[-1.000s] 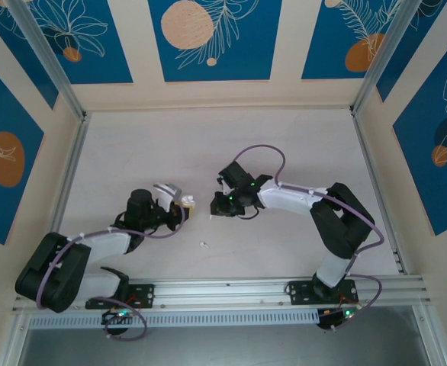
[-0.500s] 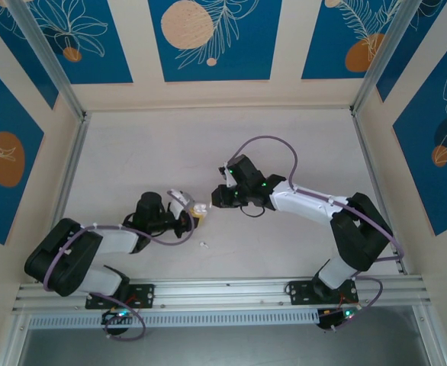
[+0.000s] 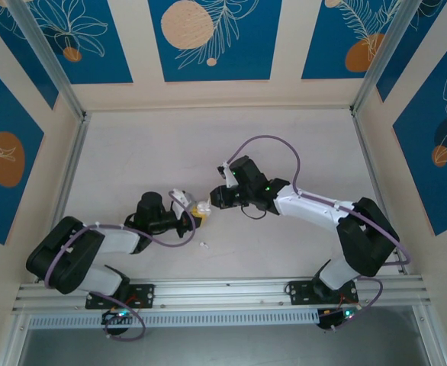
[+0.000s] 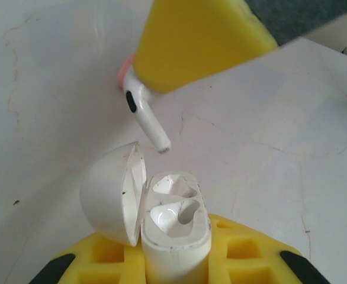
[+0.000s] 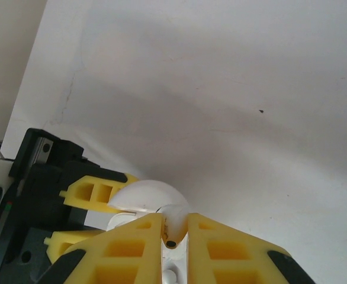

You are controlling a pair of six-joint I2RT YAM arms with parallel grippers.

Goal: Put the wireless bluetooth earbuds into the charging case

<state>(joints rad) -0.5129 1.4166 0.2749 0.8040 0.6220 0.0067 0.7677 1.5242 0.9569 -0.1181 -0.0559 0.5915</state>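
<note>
My left gripper is shut on the white charging case, holding it upright with its lid swung open to the left. Both sockets of the case look vacant. A white earbud hangs stem-down just above the case, up and to the left of the sockets. My right gripper is shut on that earbud, with the case lid right beyond it. From above, the left gripper and right gripper meet at the table's middle. A second small white earbud lies loose on the table.
The white table is walled by a metal frame on the left and right. A rail with both arm bases runs along the near edge. The right arm's purple cable arcs above its wrist.
The right gripper has lifted the earbud until it hangs over the case. The left arm has shifted the case slightly nearer and to the right.
</note>
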